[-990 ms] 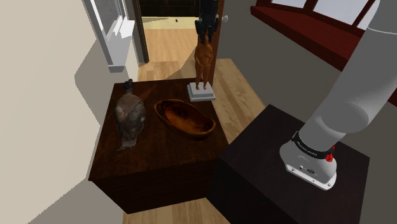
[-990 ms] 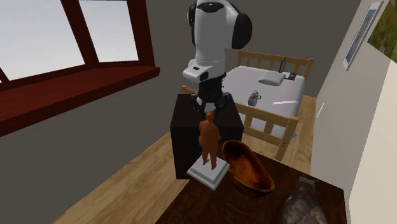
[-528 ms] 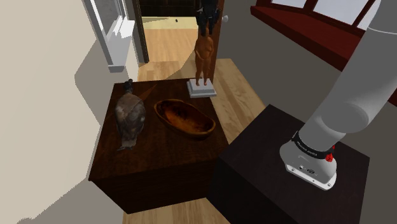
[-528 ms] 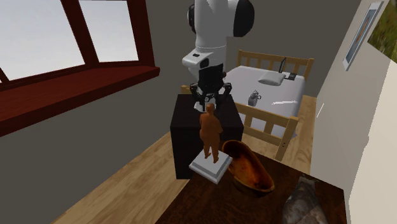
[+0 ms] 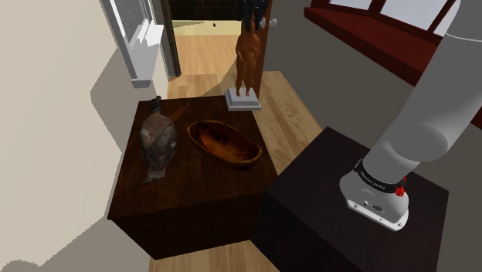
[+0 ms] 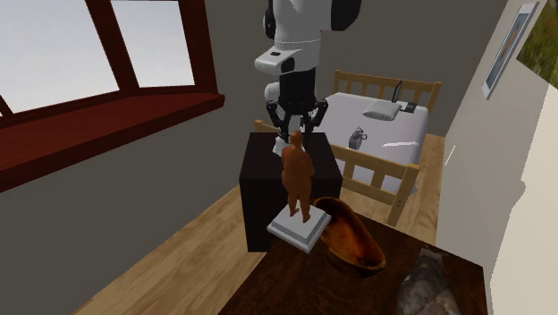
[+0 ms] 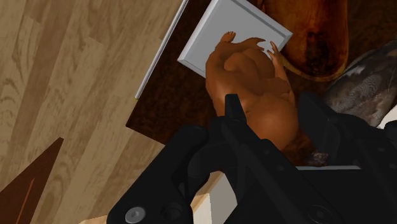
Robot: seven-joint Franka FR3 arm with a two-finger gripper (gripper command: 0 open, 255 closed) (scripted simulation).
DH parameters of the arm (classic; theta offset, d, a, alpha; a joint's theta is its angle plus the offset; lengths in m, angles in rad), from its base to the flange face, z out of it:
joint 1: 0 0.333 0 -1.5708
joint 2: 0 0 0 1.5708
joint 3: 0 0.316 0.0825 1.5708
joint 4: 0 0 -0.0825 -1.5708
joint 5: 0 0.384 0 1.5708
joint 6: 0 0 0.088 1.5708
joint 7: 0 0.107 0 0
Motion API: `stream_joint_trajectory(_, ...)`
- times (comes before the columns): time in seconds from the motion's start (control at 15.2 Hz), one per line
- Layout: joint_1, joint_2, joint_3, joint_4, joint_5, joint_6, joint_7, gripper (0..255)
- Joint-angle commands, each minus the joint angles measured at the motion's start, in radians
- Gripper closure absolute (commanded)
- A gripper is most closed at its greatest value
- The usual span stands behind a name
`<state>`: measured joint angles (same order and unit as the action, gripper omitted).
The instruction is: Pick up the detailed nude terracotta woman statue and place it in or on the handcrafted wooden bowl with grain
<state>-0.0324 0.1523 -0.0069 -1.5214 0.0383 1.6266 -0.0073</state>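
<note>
The orange-brown nude woman statue (image 5: 247,58) on its pale square base (image 5: 243,100) hangs upright just above the far corner of the dark table (image 5: 193,197). My gripper (image 5: 249,11) is shut on the statue's head from above. The second exterior view has the gripper (image 6: 293,131) clasping the top of the statue (image 6: 298,177), whose base (image 6: 300,229) is beside the end of the brown wooden bowl (image 6: 350,236). That oval bowl (image 5: 224,143) lies empty near the table's middle. In the wrist view the black fingers (image 7: 233,109) grip the statue (image 7: 251,73), with the bowl (image 7: 318,38) beyond it.
A grey-brown animal figure (image 5: 158,141) stands on the table beside the bowl. My dark stand (image 5: 332,193) is close to the table. An open doorway (image 5: 205,19) lies behind, a red window sill (image 6: 107,125) at the side, and a bed (image 6: 384,125) behind the arm.
The gripper has risen with the statue in its grasp, so the base has come up from the table's corner. Bowl and animal figure have not moved.
</note>
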Motion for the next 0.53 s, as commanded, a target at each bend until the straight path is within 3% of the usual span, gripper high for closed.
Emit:
stream_joint_trajectory(0.0, 0.000, 0.003, 0.000, 0.036, 0.000, -0.031, 0.001, 255)
stream_joint_trajectory(0.46, 0.059, -0.028, 0.044, 0.127, -0.001, -0.149, 0.109, 255)
